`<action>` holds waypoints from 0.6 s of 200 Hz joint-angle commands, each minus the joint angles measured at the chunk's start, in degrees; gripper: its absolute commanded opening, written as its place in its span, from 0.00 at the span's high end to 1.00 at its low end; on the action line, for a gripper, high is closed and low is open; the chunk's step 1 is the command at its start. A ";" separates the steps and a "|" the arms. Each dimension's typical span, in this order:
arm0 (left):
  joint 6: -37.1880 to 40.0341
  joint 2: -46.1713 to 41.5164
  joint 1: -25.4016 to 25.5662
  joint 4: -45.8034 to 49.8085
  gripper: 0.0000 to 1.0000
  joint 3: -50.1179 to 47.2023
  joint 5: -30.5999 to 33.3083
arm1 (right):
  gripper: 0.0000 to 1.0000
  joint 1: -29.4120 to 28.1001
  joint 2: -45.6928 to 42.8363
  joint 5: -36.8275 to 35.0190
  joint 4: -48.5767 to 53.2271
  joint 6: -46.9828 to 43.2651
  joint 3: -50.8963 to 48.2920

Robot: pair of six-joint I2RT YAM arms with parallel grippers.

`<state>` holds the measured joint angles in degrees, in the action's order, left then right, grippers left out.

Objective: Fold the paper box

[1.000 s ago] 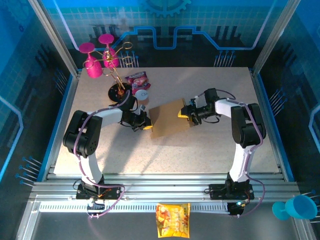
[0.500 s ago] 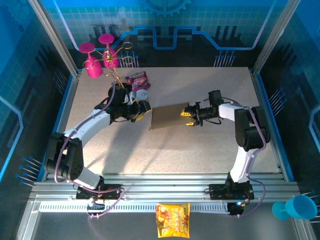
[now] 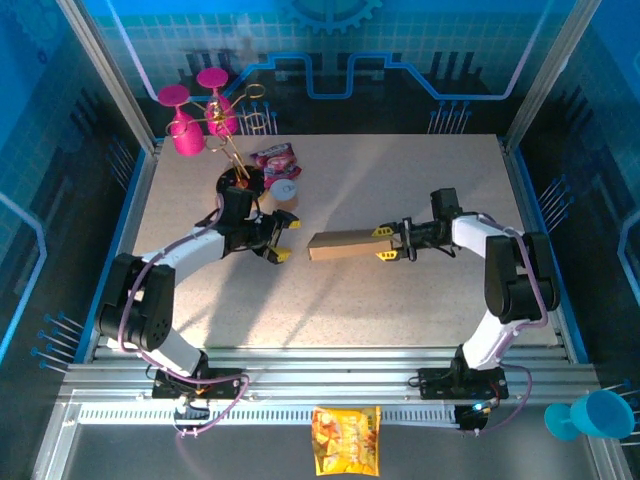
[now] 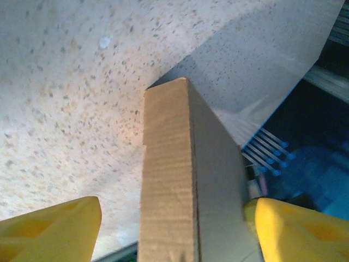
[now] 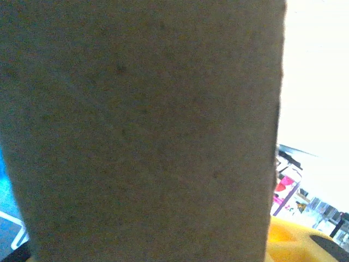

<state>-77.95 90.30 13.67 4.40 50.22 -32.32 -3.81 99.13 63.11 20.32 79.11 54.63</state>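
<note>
Left claw (image 3: 284, 238) gapes; paper box (image 3: 340, 245), possible lid (image 3: 284, 189) nearby.

Top external: high, behind the arm bases (image 3: 195, 378), tilted down and forward, far enough for the whole counter (image 3: 400, 320). Left wrist: close, looks past its fingers (image 4: 49, 229) along the paper box (image 4: 169, 191), edge-on. Right wrist: almost against that box's face. All three share the box.

Matt, fibrous brown cardboard paper box (image 4: 169, 180)
</note>
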 commanded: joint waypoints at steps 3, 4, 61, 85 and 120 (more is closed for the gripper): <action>-17.91 1.00 0.23 -9.61 0.23 -3.63 -4.44 | 0.74 0.26 -2.42 -0.17 6.16 2.55 -2.71; -18.50 1.10 0.26 -9.73 0.23 -3.76 -4.52 | 0.74 0.24 -2.48 -0.18 6.15 2.59 -2.79; -46.67 5.60 8.29 -30.69 0.22 -11.14 -2.00 | 0.74 0.19 -2.48 0.04 2.91 6.57 -5.42; -50.00 6.06 10.12 -33.63 0.22 -11.43 0.07 | 0.74 -0.22 -1.45 0.42 0.71 8.24 -5.68; -52.93 7.81 10.49 -38.24 0.26 -10.64 1.66 | 0.74 -0.08 -0.36 0.61 0.08 8.17 -5.32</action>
<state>-114.78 96.27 23.86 -27.62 39.16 -32.67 -3.84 97.01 65.47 19.44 85.32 50.02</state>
